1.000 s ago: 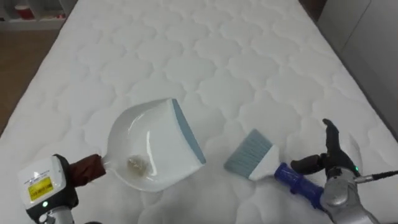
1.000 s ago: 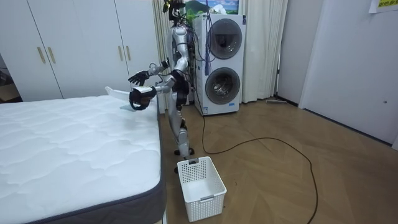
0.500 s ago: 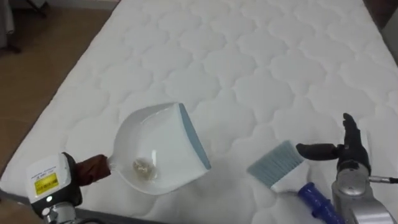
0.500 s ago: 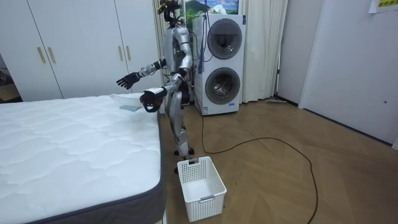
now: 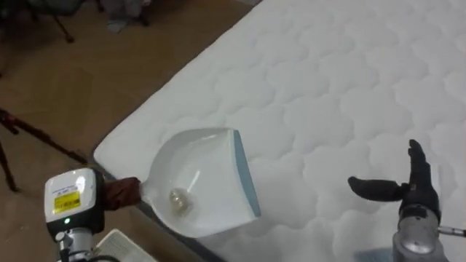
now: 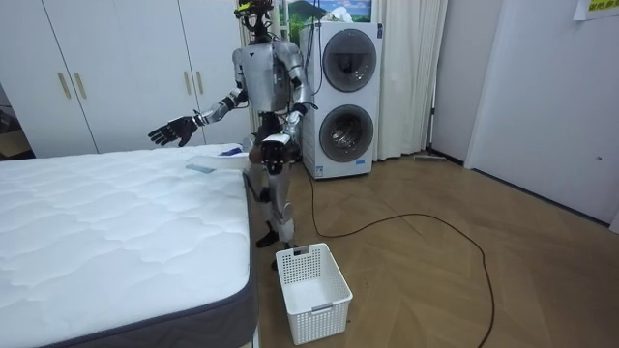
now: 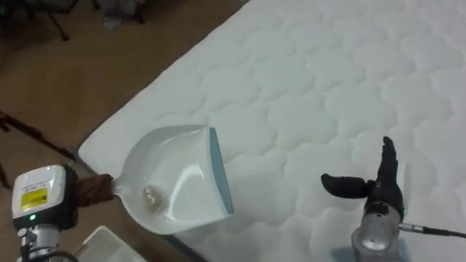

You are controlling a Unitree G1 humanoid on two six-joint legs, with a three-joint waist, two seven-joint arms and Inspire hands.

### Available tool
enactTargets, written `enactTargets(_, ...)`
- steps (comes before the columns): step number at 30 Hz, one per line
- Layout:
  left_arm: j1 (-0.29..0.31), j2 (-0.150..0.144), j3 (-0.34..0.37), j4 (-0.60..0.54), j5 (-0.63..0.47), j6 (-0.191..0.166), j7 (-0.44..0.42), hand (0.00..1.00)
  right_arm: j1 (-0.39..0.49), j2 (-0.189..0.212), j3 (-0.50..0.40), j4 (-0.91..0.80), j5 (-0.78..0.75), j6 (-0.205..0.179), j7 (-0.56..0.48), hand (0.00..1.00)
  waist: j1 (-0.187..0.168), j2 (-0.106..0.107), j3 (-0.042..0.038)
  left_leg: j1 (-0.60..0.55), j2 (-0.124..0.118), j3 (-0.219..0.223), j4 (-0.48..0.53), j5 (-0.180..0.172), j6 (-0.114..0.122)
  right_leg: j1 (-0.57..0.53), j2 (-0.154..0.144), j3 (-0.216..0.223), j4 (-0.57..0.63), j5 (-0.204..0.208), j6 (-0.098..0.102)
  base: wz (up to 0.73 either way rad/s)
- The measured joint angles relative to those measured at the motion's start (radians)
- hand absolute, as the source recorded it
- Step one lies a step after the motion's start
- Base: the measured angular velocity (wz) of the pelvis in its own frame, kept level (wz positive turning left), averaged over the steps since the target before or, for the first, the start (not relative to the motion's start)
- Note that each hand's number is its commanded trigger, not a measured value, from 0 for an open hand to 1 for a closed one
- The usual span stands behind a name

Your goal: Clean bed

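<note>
Gripping dustpan [image 5: 200, 182] (left hand [image 5: 76, 211]).

In the eye views the fingers of the left robot hand [image 6: 272, 151] are hidden behind its own wrist housing, so its hold on the brown handle [image 5: 121, 193] of the dustpan [image 5: 200, 182] cannot be read. A small pale lump [image 5: 177, 198] in the pan is too blurred to identify. Near the right robot hand [image 5: 408, 191], a blue patch [image 5: 371, 256] is cut by the bottom edge. A pale shape [image 5: 120, 244] at the near left is cropped too. The bed [image 5: 328, 73] runs off the far and right edges. Dark tripod legs [image 5: 33, 138] leave the left edge, and the clutter [image 5: 120, 11] beyond them is blurred.
</note>
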Motion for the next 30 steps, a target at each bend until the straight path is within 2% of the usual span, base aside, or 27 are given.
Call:
enactTargets(1, 0.0, 0.0, 0.001, -0.001, -0.001, -0.004, 0.0, 1.0, 0.002, 0.0, 0.0, 0.0, 0.001, 0.0, 0.004, 0.0, -0.003, -0.004, 0.0025, 0.002, -0.003, -0.003, -0.013, 0.007, 0.0, 0.005, -0.004, -0.013, -0.001, 0.0, 0.0, 0.62)
enactTargets(2, 0.005, 0.0, 0.004, -0.002, 0.0, -0.007, -0.001, 1.0, 0.004, -0.001, -0.002, -0.002, 0.018, 0.0, 0.011, 0.0, 0.008, -0.009, 0.0035, 0.006, -0.005, -0.003, -0.029, 0.014, 0.0, 0.009, -0.012, -0.017, 0.0, -0.004, 0.002, 0.31)
enactTargets(3, 0.009, 0.0, 0.009, -0.002, 0.0, -0.007, -0.002, 1.0, 0.004, -0.001, -0.002, -0.003, 0.021, -0.002, 0.016, 0.0, 0.017, -0.017, 0.0068, 0.006, -0.009, -0.012, -0.032, 0.016, -0.006, 0.008, -0.012, -0.021, 0.003, -0.019, 0.015, 0.27)
enactTargets(5, 0.017, 0.0, 0.024, -0.004, 0.009, -0.008, -0.002, 1.0, 0.005, 0.0, -0.003, -0.003, 0.023, -0.007, 0.025, 0.0, 0.026, -0.029, 0.0076, -0.004, -0.016, -0.029, -0.033, 0.025, -0.01, 0.005, -0.016, -0.039, 0.002, -0.028, 0.009, 0.4)
enactTargets(6, 0.022, 0.0, 0.029, -0.004, 0.009, -0.007, -0.003, 1.0, 0.005, 0.0, -0.005, -0.003, 0.031, -0.008, 0.026, 0.0, 0.029, -0.037, 0.0053, -0.013, -0.016, -0.028, -0.03, 0.027, -0.011, 0.004, -0.019, -0.059, 0.002, -0.028, 0.009, 0.46)
enactTargets(7, 0.024, 0.0, 0.029, -0.004, 0.009, -0.007, -0.003, 1.0, 0.005, 0.0, -0.008, -0.004, 0.031, -0.009, 0.025, 0.0, 0.029, -0.039, 0.0043, -0.019, -0.017, -0.028, -0.024, 0.031, -0.008, 0.006, -0.019, -0.072, 0.001, -0.028, 0.011, 0.46)
enactTargets(9, 0.034, -0.003, 0.029, -0.021, 0.01, -0.008, -0.006, 1.0, 0.005, 0.0, -0.011, -0.01, 0.031, -0.021, 0.012, 0.0, 0.028, -0.039, 0.0034, -0.047, -0.036, -0.063, 0.005, 0.03, -0.003, 0.017, -0.016, -0.13, -0.001, -0.021, 0.022, 0.59)
enactTargets(10, 0.035, -0.004, 0.029, -0.025, 0.01, -0.009, -0.006, 1.0, 0.005, 0.0, -0.011, -0.011, 0.031, -0.021, 0.009, 0.0, 0.028, -0.04, 0.0035, -0.051, -0.04, -0.068, 0.01, 0.031, -0.001, 0.02, -0.019, -0.143, -0.001, -0.022, 0.023, 0.69)
enactTargets(12, 0.035, -0.005, 0.029, -0.026, 0.011, -0.012, -0.006, 1.0, 0.005, 0.0, -0.01, -0.012, 0.03, -0.027, 0.006, 0.0, 0.016, -0.037, 0.0036, -0.062, -0.048, -0.058, 0.015, 0.037, 0.01, 0.032, -0.03, -0.182, 0.001, -0.032, 0.038, 0.64)
enactTargets(16, 0.04, -0.005, 0.033, -0.026, 0.01, -0.005, -0.018, 1.0, 0.005, 0.0, -0.01, -0.012, 0.03, -0.029, 0.007, 0.0, 0.024, -0.033, 0.005, -0.064, -0.062, -0.063, 0.015, 0.039, 0.021, 0.041, -0.042, -0.196, 0.002, -0.039, 0.048, 0.34)
enactTargets(19, 0.04, -0.007, 0.035, -0.026, 0.009, -0.002, -0.023, 1.0, 0.005, 0.003, -0.01, -0.013, 0.034, -0.029, 0.005, 0.0, 0.031, -0.033, 0.0048, -0.061, -0.087, -0.096, 0.01, 0.046, 0.038, 0.042, -0.045, -0.184, 0.003, -0.038, 0.054, 0.32)
enactTargets(21, 0.039, -0.021, 0.035, -0.026, 0.01, -0.003, -0.023, 1.0, 0.005, 0.009, -0.01, -0.013, 0.041, -0.029, 0.003, 0.0, 0.035, -0.032, 0.0053, -0.059, -0.106, -0.116, 0.005, 0.048, 0.049, 0.042, -0.049, -0.163, 0.007, -0.04, 0.056, 0.28)
enactTargets(25, 0.038, -0.023, 0.042, -0.032, 0.022, -0.015, -0.023, 1.0, 0.005, 0.016, -0.01, -0.013, 0.046, -0.029, -0.005, 0.0, 0.044, -0.032, 0.0065, -0.059, -0.129, -0.142, 0.019, 0.037, 0.065, 0.036, -0.067, -0.151, 0.058, -0.058, 0.064, 0.25)
enactTargets(26, 0.038, -0.023, 0.043, -0.033, 0.022, -0.021, -0.023, 1.0, 0.004, 0.016, -0.01, -0.011, 0.053, -0.029, -0.011, 0.0, 0.043, -0.029, 0.0087, -0.055, -0.137, -0.156, 0.032, 0.024, 0.076, 0.031, -0.073, -0.143, 0.097, -0.066, 0.064, 0.23)
enactTargets(28, 0.037, -0.023, 0.042, -0.049, 0.02, -0.036, -0.024, 1.0, 0.004, 0.015, -0.01, -0.01, 0.053, -0.03, -0.012, 0.0, 0.043, -0.019, 0.0137, -0.052, -0.146, -0.185, 0.046, 0.02, 0.082, 0.003, -0.078, -0.11, 0.163, -0.067, 0.063, 0.18)
enactTargets(29, 0.036, -0.02, 0.042, -0.064, 0.02, -0.042, -0.024, 1.0, 0.004, 0.02, -0.009, -0.01, 0.053, -0.03, -0.011, 0.0, 0.041, -0.014, 0.0189, -0.043, -0.172, -0.263, 0.048, 0.025, 0.089, -0.031, -0.061, -0.043, 0.206, -0.075, 0.046, 0.21)
enactTargets(30, 0.033, -0.011, 0.042, -0.077, 0.02, -0.043, -0.025, 1.0, 0.008, 0.034, -0.007, -0.01, 0.051, -0.03, -0.013, 0.0, 0.028, -0.007, 0.023, -0.029, -0.179, -0.347, 0.039, 0.038, 0.089, -0.056, -0.011, 0.022, 0.224, -0.095, 0.015, 0.27)
